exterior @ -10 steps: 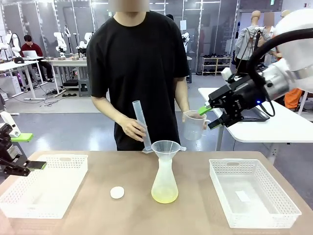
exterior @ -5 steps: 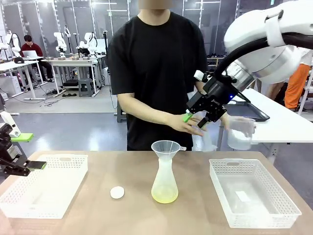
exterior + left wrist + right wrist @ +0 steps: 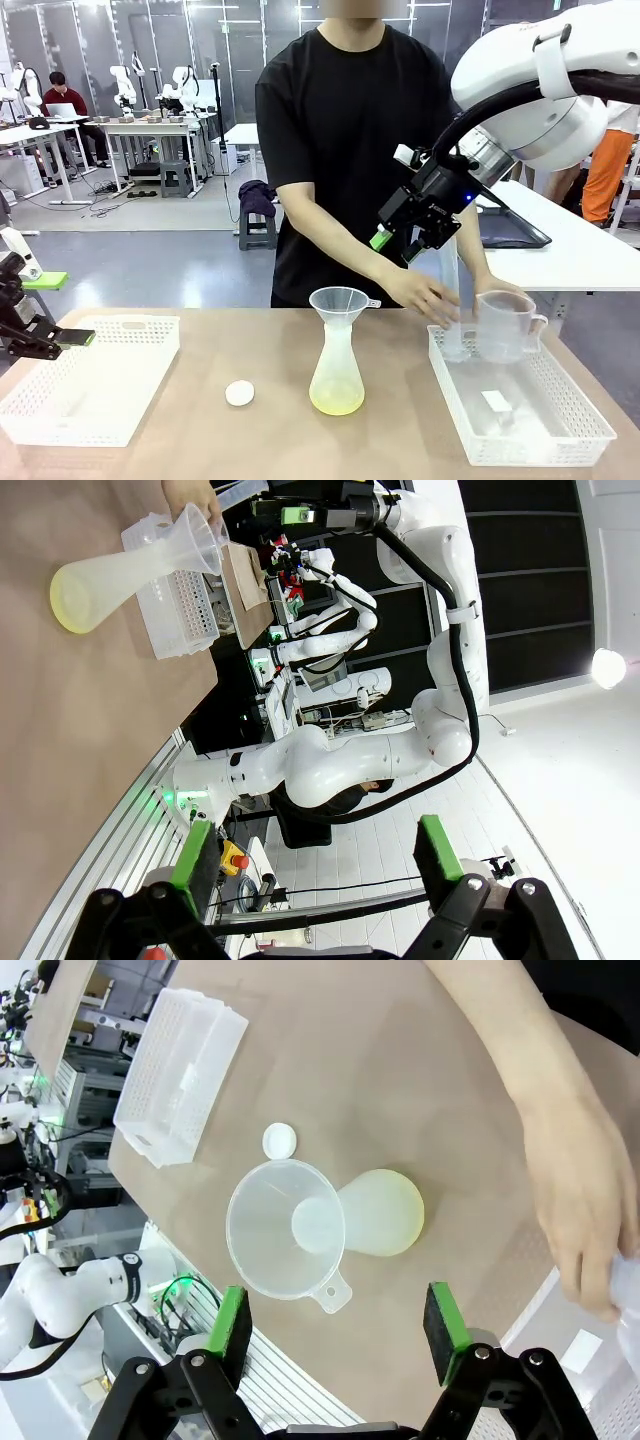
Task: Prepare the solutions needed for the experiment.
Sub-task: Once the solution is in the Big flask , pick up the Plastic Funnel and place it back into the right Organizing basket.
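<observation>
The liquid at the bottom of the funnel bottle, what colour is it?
Pale yellow. The liquid shows best in the front view, through the cloudy bottle.

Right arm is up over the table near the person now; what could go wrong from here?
The open right gripper hangs near the person's hand, which is at the right basket: moving down now may strike it. The funnel perches atop the narrow-necked flask holding the yellow solution; a sweeping arm might topple it and spill.
</observation>
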`<action>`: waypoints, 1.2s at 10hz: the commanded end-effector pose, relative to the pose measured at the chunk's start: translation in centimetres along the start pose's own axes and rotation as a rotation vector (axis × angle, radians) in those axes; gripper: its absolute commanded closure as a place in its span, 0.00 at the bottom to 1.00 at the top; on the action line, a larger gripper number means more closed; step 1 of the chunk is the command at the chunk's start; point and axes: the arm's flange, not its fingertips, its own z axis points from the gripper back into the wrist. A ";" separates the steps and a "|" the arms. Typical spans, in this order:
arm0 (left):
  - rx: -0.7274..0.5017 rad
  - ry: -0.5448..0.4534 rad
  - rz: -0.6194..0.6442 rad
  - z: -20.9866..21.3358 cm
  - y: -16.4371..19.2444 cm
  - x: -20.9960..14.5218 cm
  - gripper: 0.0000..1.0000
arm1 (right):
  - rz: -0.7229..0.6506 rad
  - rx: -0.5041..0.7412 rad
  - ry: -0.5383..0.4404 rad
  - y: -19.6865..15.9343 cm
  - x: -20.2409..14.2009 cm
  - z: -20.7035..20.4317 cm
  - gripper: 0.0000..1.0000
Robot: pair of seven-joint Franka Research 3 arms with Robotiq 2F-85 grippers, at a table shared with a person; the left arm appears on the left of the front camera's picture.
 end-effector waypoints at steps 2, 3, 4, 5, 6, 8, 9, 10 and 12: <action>-0.006 0.000 -0.006 0.0 -0.2 0.0 0.00 | 0.000 0.000 0.000 0.0 0.0 0.0 0.13; -0.006 0.000 -0.006 0.0 -0.2 0.0 0.00 | 0.025 -0.057 0.037 0.1 0.5 -0.7 0.13; -0.006 0.000 -0.006 0.0 -0.2 0.0 0.00 | 0.042 -0.102 0.055 0.0 1.0 -1.6 0.13; -0.006 0.000 -0.006 0.0 -0.2 0.0 0.00 | 0.048 -0.135 0.079 -0.3 1.6 -2.7 0.13; -0.006 0.000 -0.006 0.0 -0.2 0.0 0.00 | 0.061 -0.153 0.105 -0.5 2.1 -3.7 0.13; -0.006 0.000 -0.006 0.0 -0.2 0.0 0.00 | 0.073 -0.130 0.130 -0.8 2.7 -5.6 0.13; -0.006 0.000 -0.006 0.0 -0.2 0.0 0.00 | 0.081 -0.124 0.139 -0.9 3.0 -6.4 0.13; -0.006 0.000 -0.006 0.0 -0.2 0.0 0.00 | 0.085 -0.112 0.147 -0.9 3.3 -7.1 0.13; -0.006 0.000 -0.006 0.0 -0.2 0.0 0.00 | 0.100 -0.103 0.184 -0.7 3.6 -8.5 0.13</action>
